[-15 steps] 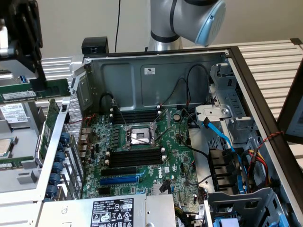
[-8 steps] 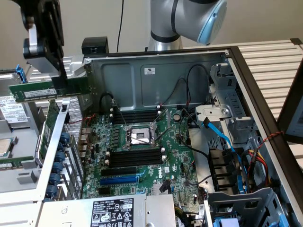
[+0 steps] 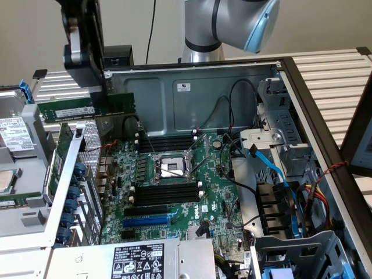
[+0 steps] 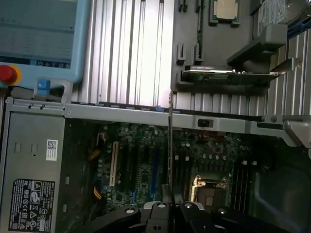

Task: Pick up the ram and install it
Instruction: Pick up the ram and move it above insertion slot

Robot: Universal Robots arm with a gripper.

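Gripper [image 3: 97, 93]: black, smooth, slight gloss. Ram [image 3: 87, 108] in its grip: green circuit board, matt, white paper-like label. Below gripper: motherboard [image 3: 218, 192], green laminate, faint sheen; chassis wall [image 3: 215, 99], grey sheet metal, dull. Farther from gripper: table [image 3: 331, 75], ribbed bare metal.

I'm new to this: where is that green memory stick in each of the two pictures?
Exterior view: the ram is held level in the gripper, high on the exterior view's left.
Wrist view: the ram is seen edge-on, a thin strip reaching from the gripper out over the motherboard.
Shared landmark: the metal-framed processor socket.
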